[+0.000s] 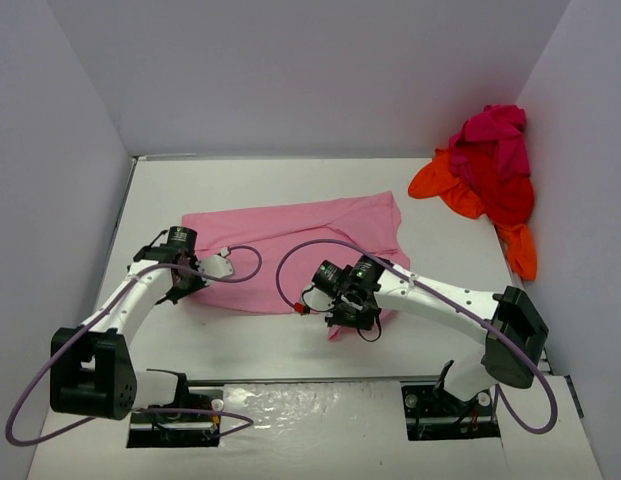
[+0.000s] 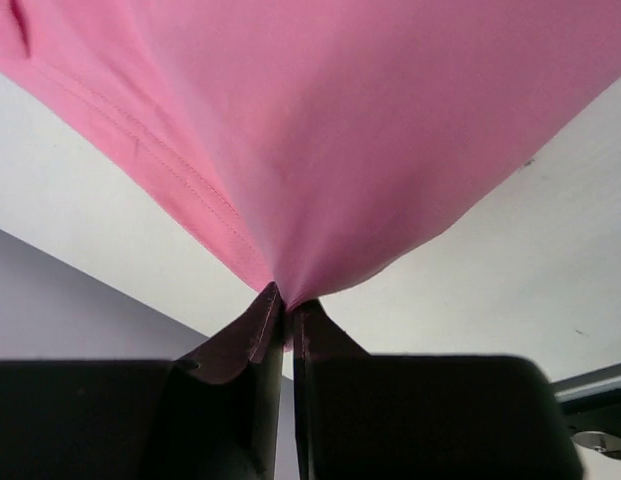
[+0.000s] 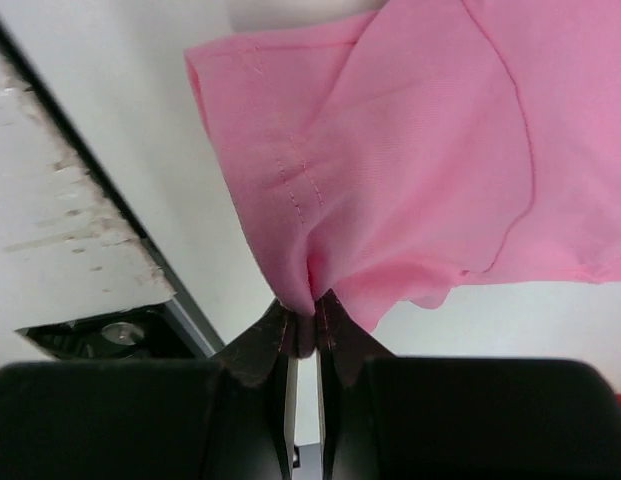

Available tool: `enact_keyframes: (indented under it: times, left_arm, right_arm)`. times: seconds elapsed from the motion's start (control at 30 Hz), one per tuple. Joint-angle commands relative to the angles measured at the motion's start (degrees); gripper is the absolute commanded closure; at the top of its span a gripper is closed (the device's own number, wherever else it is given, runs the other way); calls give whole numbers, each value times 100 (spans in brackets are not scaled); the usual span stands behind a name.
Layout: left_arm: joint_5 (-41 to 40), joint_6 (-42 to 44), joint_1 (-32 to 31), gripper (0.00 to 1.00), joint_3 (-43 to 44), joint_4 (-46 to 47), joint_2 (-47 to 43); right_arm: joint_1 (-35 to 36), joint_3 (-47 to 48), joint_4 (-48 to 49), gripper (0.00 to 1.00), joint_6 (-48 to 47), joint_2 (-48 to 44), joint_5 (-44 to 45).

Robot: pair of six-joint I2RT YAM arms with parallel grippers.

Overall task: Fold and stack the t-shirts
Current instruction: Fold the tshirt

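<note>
A light pink t-shirt lies spread across the middle of the white table. My left gripper is shut on its near left edge; in the left wrist view the cloth fans up from the pinched jaws. My right gripper is shut on the shirt's near right corner; in the right wrist view the hemmed cloth bunches into the jaws. The orange t-shirt, red t-shirt and magenta t-shirt lie heaped at the far right corner.
White walls enclose the table on the left, back and right. The arm bases and a worn metal strip sit at the near edge. Purple cables loop over the pink shirt.
</note>
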Motion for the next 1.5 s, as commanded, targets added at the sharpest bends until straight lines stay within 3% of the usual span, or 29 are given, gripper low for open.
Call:
enact_keyframes:
  times: [0.0, 0.23, 0.4, 0.53, 0.73, 0.97, 1.13, 1.47]
  left_arm:
    - [33, 121, 4, 100, 237, -694, -576]
    - [-52, 175, 10, 100, 197, -1053, -1008]
    - [-8, 217, 54, 100, 285, -1074, -1103]
    - [213, 214, 313, 100, 693, -937, -838]
    - [773, 134, 869, 100, 1399, -659, -78]
    - [872, -79, 935, 100, 1991, -132, 942]
    - [955, -247, 936, 100, 2646, -93, 1911]
    - [996, -374, 1024, 100, 3817, -40, 3300]
  right_arm:
    - [-39, 201, -631, 100, -123, -281, -706]
    - [-178, 429, -994, 100, -167, -463, -902]
    - [-287, 894, -1154, 100, -328, -548, -93]
    - [-898, 1662, -1232, 100, -757, -321, 193]
    - [-1669, 2176, -870, 100, -1378, -7, 718]
    - [-2276, 2731, -429, 100, -1724, 765, 784]
    - [-2380, 3158, -106, 100, -1817, 1824, 895]
    - [-2878, 4935, -113, 100, -1977, 3518, 1156]
